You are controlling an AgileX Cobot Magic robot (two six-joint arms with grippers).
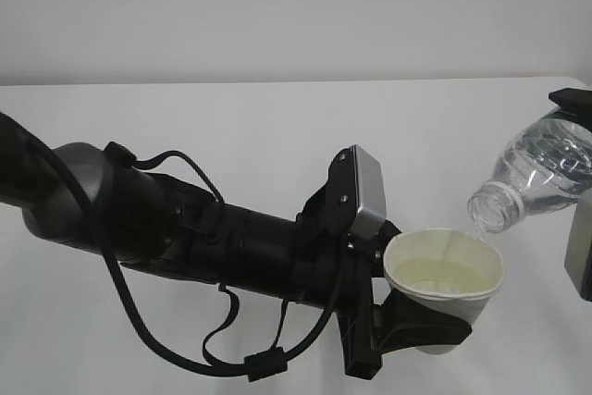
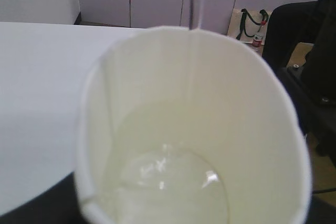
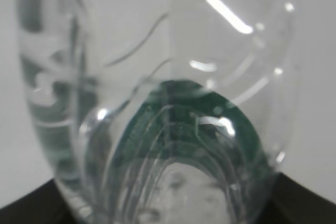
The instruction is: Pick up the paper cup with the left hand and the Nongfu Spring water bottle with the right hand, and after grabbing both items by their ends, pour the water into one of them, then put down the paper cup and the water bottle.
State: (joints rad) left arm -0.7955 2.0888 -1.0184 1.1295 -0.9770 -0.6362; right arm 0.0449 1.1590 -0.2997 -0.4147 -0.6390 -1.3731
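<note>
Nearest the exterior camera, the left hand (image 1: 418, 326) is seen reaching in from the left, its black fingers clamped around the lower part of the paper cup (image 1: 445, 275), which is held upright above the white table (image 1: 240, 127). Inside the cup, a shallow pool of the water (image 2: 168, 182) is shown by the left wrist view, lying over the pale cream bottom, and a thin clear stream is seen falling past the far rim into it. Just above and to the right of the cup, the Nongfu Spring water bottle (image 1: 536, 178) is held tilted, its open neck pointed down toward the cup's rim. The bottle is gripped at its base end by the right hand (image 1: 578, 113), only partly in view at the right edge; its fingers are closed on the bottle. Clear ribbed plastic and dark green label fill the right wrist view
</note>
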